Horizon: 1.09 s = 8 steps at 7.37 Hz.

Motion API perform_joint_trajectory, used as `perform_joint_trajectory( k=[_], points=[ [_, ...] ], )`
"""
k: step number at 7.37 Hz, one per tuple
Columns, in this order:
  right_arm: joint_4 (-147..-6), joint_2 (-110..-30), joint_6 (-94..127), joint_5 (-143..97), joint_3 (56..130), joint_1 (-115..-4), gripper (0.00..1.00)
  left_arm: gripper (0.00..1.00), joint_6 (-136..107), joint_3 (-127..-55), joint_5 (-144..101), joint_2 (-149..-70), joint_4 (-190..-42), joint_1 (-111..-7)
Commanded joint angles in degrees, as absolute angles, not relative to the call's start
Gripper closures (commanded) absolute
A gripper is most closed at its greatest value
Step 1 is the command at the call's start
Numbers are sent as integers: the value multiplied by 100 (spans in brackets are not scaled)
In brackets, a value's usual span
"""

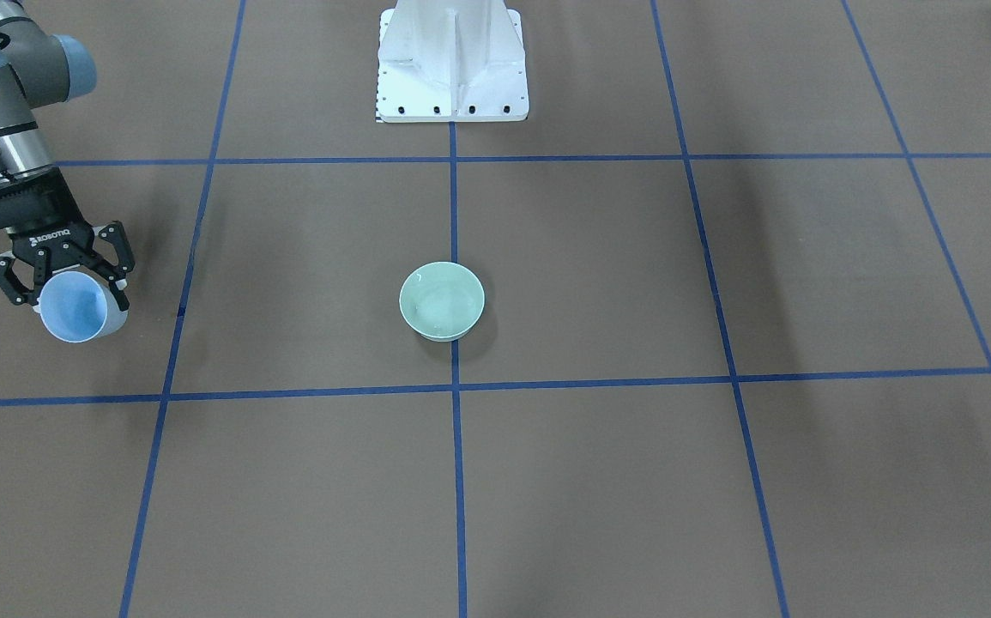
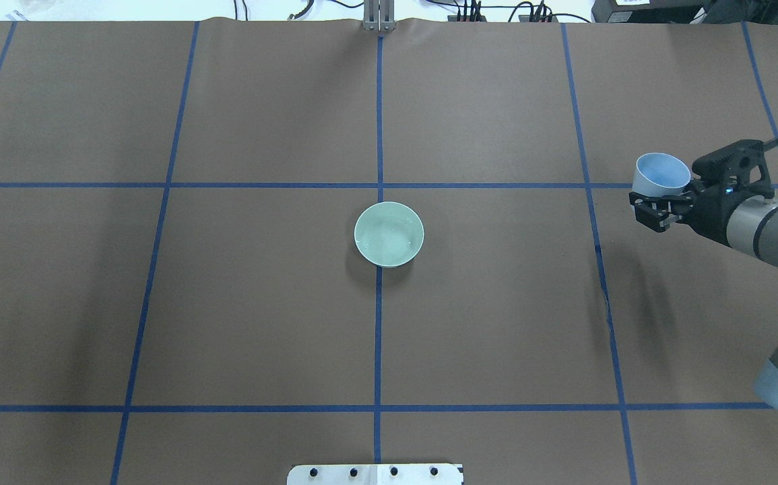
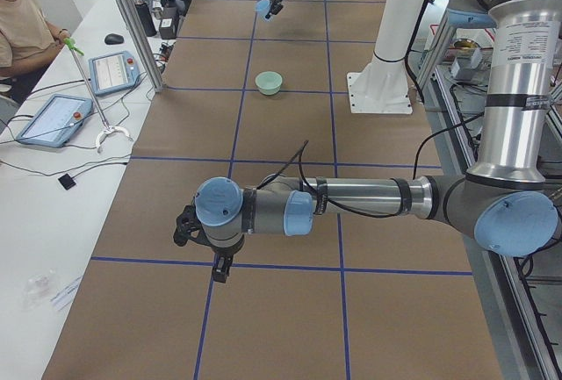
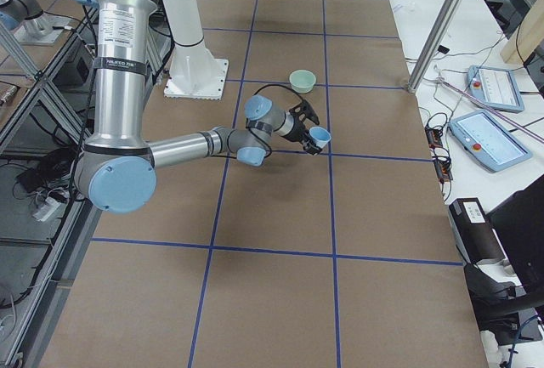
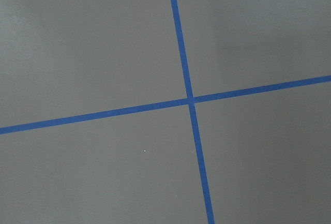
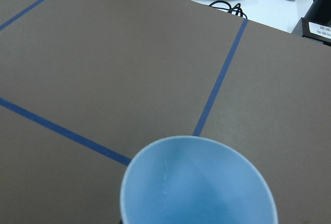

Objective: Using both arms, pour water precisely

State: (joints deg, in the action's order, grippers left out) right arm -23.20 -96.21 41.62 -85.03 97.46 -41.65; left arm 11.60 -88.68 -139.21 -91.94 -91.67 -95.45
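Well off to the robot's left of the green bowl [image 1: 442,333], the left arm [image 3: 351,196] reaches out level over the brown table [image 2: 261,303]. Its left pincer [image 3: 219,268] points down above a blue tape line [image 5: 190,100]. It shows only in the side view along the table, and I cannot tell there whether its jaws are spread or closed. Nothing can be seen in it. Its wrist camera looks straight down on a crossing of tape lines.

The bowl sits upright on the table where the centre tape line runs under it, straight out from the white pedestal [image 1: 452,60]. Faint whitish glints in its bottom look like the water [image 1: 448,300], though the surface is hard to read.

Well to the robot's right of the bowl, the right arm [image 2: 766,225] carries the right pincer [image 1: 69,296] above the table. The pincer is clenched around a light-blue cup [image 2: 662,172], with one black finger [image 1: 122,266] on either side of it. The cup is lifted off the table and leans slightly, mouth open and upward. In the wrist view its pale blue inside is in sight, but I cannot tell whether it holds any water.
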Motion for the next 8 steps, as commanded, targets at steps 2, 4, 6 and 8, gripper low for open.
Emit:
perform_joint_trajectory(
  k=[2,4,6,8],
  points=[
    [-653,-9721,4228,-7623,8589,-4157,100,0,1160,-8868,-13922,-9202,-9167,-9545],
    [-195,-9712,4228,-7524,8176,-4149,85,0,1160,-8868,-13922,-9211,-9167,-9545],
    [-62,-9703,4297,-7401,8069,-4148,1,0,1160,-8859,-13922,-9211,-9167,-9545],
    [-62,-9703,4579,-7409,8121,-4140,0,0,1160,-8859,-13922,-9211,-9167,-9545]
  ],
)
